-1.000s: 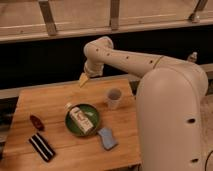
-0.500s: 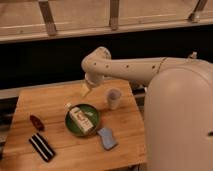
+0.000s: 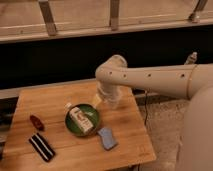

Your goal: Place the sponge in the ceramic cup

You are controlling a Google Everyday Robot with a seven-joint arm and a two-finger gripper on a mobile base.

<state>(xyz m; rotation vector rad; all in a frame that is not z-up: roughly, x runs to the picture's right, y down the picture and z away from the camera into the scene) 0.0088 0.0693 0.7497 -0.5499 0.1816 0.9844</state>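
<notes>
The light-blue sponge [image 3: 107, 138] lies flat on the wooden table [image 3: 50, 102], near its front right, just right of the green plate [image 3: 73, 128]. My gripper [image 3: 97, 100] hangs well above the table at the plate's far right rim, well behind the sponge and apart from it. The thick white arm [image 3: 150, 77] reaches in from the right. The ceramic cup is hidden behind the arm's wrist.
A cream bottle [image 3: 80, 119] lies on the green plate. A black white-striped bar [image 3: 41, 146] lies at the front left, with a small dark red object [image 3: 36, 122] behind it. A dark wall and railing stand behind the table; the floor lies to its right.
The arm has swung nearer, bringing the gripper over by the plate's far rim. The wrist now covers the cup that showed before. The sponge has not moved.
</notes>
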